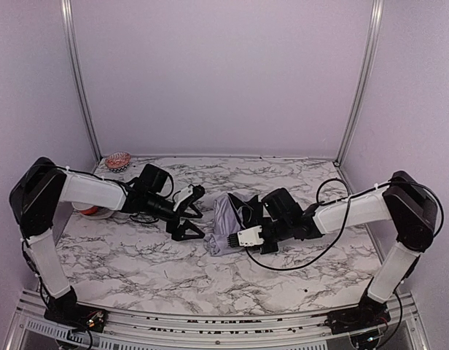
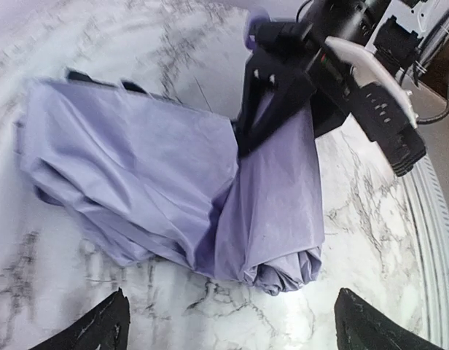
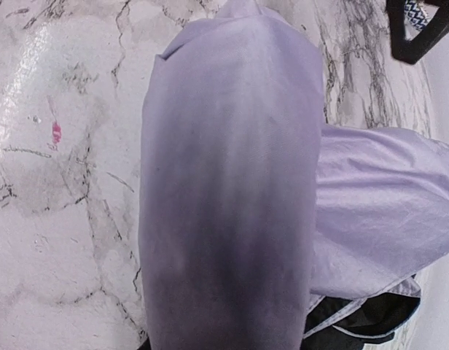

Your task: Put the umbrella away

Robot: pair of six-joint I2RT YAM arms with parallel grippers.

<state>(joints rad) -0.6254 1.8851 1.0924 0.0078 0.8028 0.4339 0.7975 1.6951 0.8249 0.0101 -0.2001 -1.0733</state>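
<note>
One umbrella point(image 1: 226, 220) lies collapsed near the middle of the marble table point(image 1: 137, 259). Its pale lavender fabric is rumpled in loose folds, and black lining shows at the edges. The right gripper point(image 1: 244, 238) is clamped on a bunched fold at the near right side of the fabric. The left gripper point(image 1: 194, 213) sits just left of the umbrella, apart from it, with its jaws spread wide and holding nothing. At the back left corner, a small red-patterned round object point(image 1: 117, 160) rests by the wall.

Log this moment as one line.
left gripper open, off umbrella | right gripper shut on umbrella fabric | umbrella lying crumpled on marble table
</note>
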